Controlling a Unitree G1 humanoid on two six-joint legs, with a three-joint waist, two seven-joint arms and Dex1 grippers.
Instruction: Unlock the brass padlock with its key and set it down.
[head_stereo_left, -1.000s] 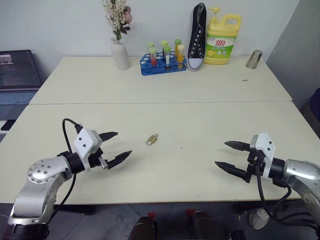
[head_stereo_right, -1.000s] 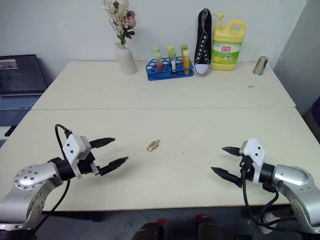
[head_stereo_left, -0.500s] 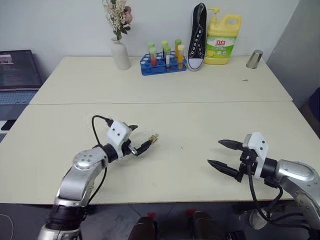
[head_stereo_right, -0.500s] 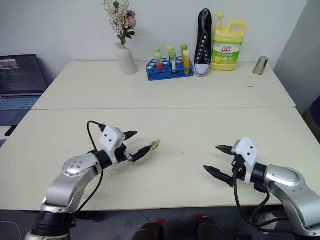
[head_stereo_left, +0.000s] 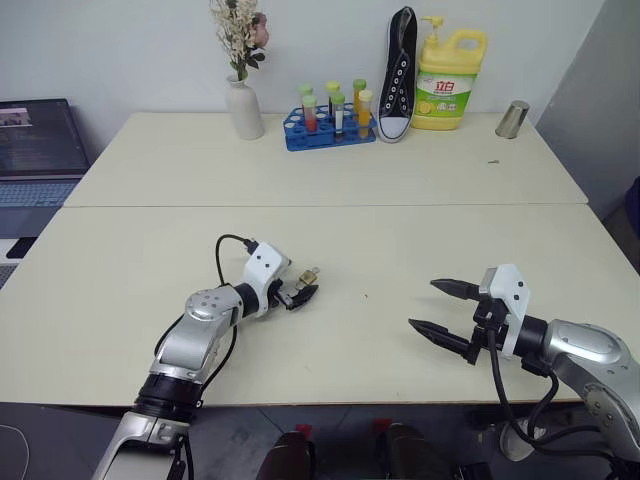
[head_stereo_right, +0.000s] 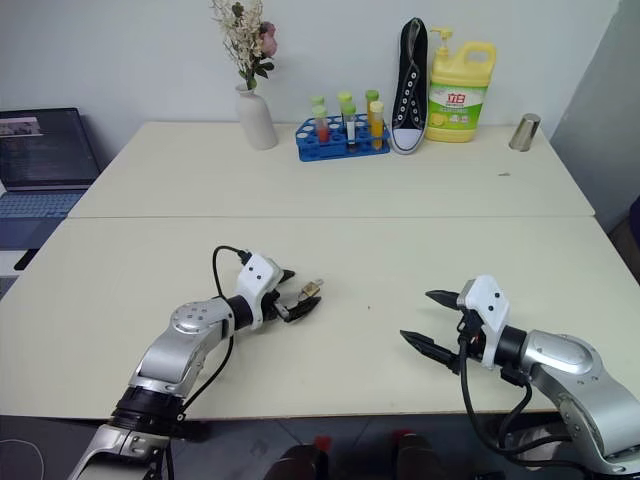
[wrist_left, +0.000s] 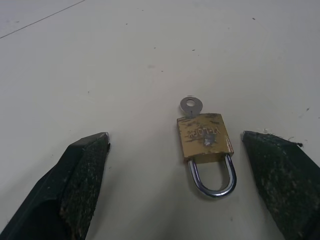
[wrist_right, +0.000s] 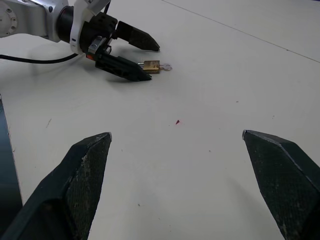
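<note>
- Left black two-fingered tool (wrist_left: 175, 150) has swung in from the frame's lower left, spread wide astride the small brass padlock (wrist_left: 205, 136).
- Tiny silvery key (wrist_left: 190, 106) sits in its base, shackle closed; grasp looks next.
- Right tool (head_stereo_left: 437, 308) hangs released, lower right above the pale desk (head_stereo_left: 400, 240).

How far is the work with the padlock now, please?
Done: the key already sits in the brass padlock, which lies on the table. In hand: the left end effector is open, its fingers on both sides of the lock, not gripping. The right end effector is open and apart. Left: grasping, turning the key (shackle looks closed), setting it down.
</note>
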